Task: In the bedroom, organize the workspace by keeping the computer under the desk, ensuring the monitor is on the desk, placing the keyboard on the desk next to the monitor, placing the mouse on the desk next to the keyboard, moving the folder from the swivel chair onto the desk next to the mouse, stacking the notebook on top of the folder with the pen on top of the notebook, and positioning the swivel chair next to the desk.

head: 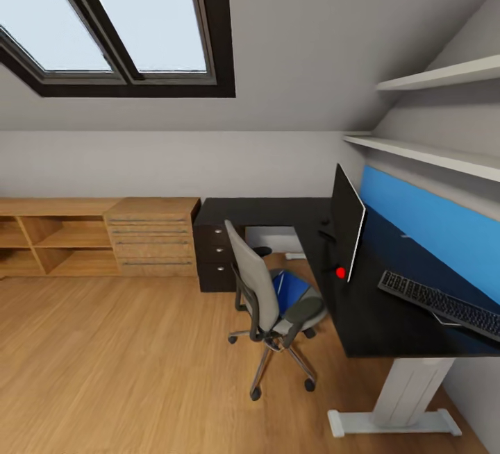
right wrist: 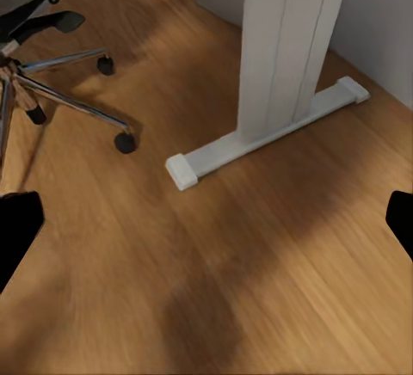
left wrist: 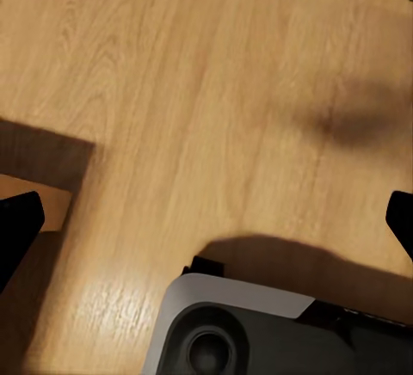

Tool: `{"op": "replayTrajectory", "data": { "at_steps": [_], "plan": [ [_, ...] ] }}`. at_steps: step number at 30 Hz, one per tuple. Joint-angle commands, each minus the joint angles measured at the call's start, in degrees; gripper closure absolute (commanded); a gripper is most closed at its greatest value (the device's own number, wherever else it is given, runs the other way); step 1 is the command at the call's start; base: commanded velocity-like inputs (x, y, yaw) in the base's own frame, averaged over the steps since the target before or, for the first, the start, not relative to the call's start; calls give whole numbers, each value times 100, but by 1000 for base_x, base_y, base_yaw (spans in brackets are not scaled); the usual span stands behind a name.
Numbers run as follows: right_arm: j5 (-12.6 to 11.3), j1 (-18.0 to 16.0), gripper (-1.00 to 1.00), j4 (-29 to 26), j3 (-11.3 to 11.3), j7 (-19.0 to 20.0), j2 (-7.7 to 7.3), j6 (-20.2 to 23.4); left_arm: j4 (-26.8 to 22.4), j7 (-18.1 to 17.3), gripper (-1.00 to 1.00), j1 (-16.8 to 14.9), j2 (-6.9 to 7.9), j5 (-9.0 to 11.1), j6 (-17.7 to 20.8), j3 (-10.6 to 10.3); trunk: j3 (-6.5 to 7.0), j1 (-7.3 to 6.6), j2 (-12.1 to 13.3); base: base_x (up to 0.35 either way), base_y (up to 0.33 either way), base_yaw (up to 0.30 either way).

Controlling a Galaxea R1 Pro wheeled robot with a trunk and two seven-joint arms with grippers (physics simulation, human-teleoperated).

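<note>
- Bedroom (head: 292,58): attic room, sloped grey wall, dark-framed skylight (head: 118,23) at the upper left of the head view, light wood floor (head: 118,371).
- Desk (head: 389,322): L-shaped, black top, along the right wall, with a blue back panel (head: 430,221) behind it; white pedestal leg (head: 406,398) on a flat foot at the near end; dark drawer unit (head: 212,253) at the far corner.
- Monitor (head: 345,221): upright on the desk, seen nearly edge-on, black face, red dot at its lower corner.
- Keyboard (head: 444,305): flat on the desk top, near the monitor, toward the right edge of the head view.
- Swivel chair (head: 267,301): grey seat and back, black armrests, chrome star base; stands on the floor just beside the desk's long edge, back turned to the room.
- Folder (head: 288,287): bright blue, lying on the chair seat, partly hidden by the backrest.
- Low light-wood cabinet (head: 90,235): open shelves and drawers, against the far wall, left of the drawer unit.
- Two white wall shelves (head: 444,114): above the blue panel.
- Left gripper (left wrist: 206,224): dark fingertips at both picture edges, jaws spread wide, holding nothing; wood floor and part of the robot's grey base (left wrist: 258,332) below it.
- Right gripper (right wrist: 206,229): fingertips likewise far apart, holding nothing; floor, the desk's white leg (right wrist: 288,48) and the chair's chrome castored base (right wrist: 60,91) ahead of it.
</note>
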Motion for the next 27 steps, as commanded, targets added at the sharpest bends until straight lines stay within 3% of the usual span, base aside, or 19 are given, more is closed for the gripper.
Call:
{"op": "replayTrajectory", "data": {
  "at_steps": [1,5,6,21,27],
  "plan": [
    [63,-2,-100,-5,-39,-21,2,-6,-5,-1,-100,1,2,21,-8,-5,-9,2,-6,163,0,34],
    [274,-2,-100,-9,-33,69,-7,-10,-5,-3,-100,-2,0,21,-10,-4,-10,2,-6,287,0,9],
    [529,-1,-100,2,-35,96,-18,-6,-5,-4,-100,-2,-2,19,-11,-2,-10,2,-6,326,0,1],
    [630,-1,-100,7,-36,106,-30,-13,-5,-5,-100,0,-5,14,-11,-10,-10,2,-6,327,0,0],
    [632,-1,-100,7,-36,106,-32,-14,-22,10,-100,0,8,22,-24,1,-10,2,-6,143,0,0]
  ]
}}
